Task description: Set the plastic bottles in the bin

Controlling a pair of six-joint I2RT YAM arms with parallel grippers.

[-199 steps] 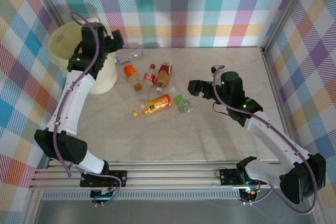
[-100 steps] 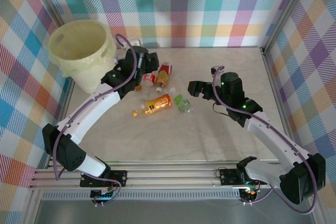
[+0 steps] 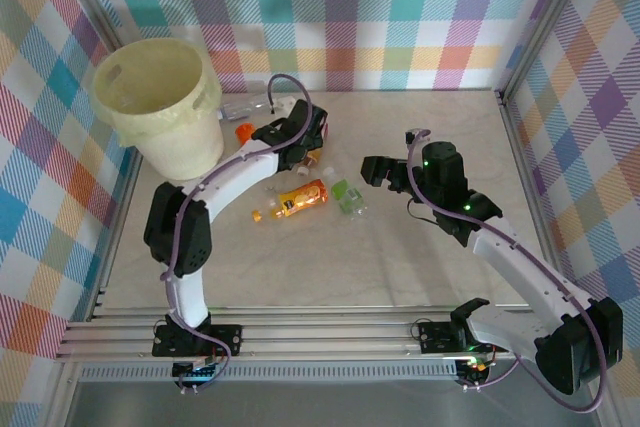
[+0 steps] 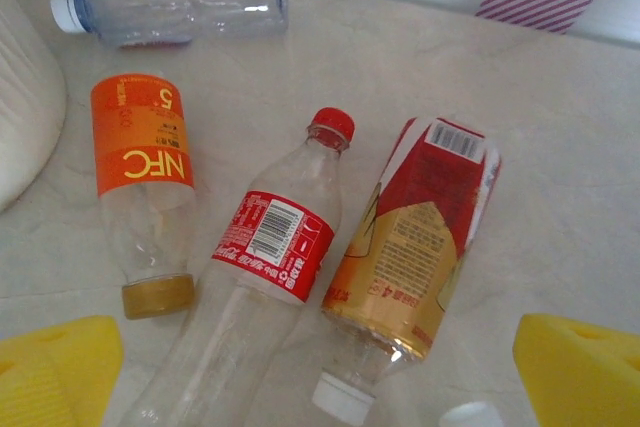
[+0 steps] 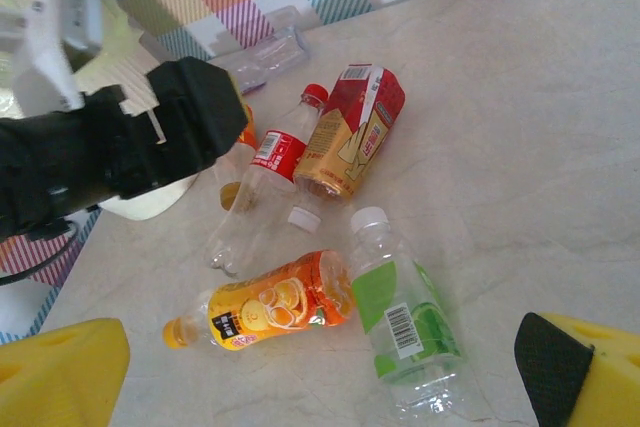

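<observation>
The cream bin (image 3: pixel 160 97) stands at the far left. Several plastic bottles lie right of it. My left gripper (image 4: pixel 320 387) hangs open just above a red-label bottle (image 4: pixel 265 267) and a red-and-gold bottle (image 4: pixel 415 237), its yellow fingers (image 4: pixel 55 367) wide on either side. An orange NFC bottle (image 4: pixel 145 187) and a clear crushed bottle (image 4: pixel 180 5) lie beyond. My right gripper (image 5: pixel 325 377) is open and empty, above and short of an orange bottle (image 5: pixel 270 307) and a green-label bottle (image 5: pixel 405 317). In the top view the left gripper (image 3: pixel 303 142) covers the red bottles.
Checked walls close the table at the back and sides. The left arm (image 5: pixel 110 147) lies between the bin and the bottle cluster. Bare tabletop (image 3: pixel 330 267) stretches toward the near edge. The right arm (image 3: pixel 500 247) crosses the right side.
The left arm has swung from over the bin to the right and down, and now hovers over the red bottles. The right arm has barely moved.
</observation>
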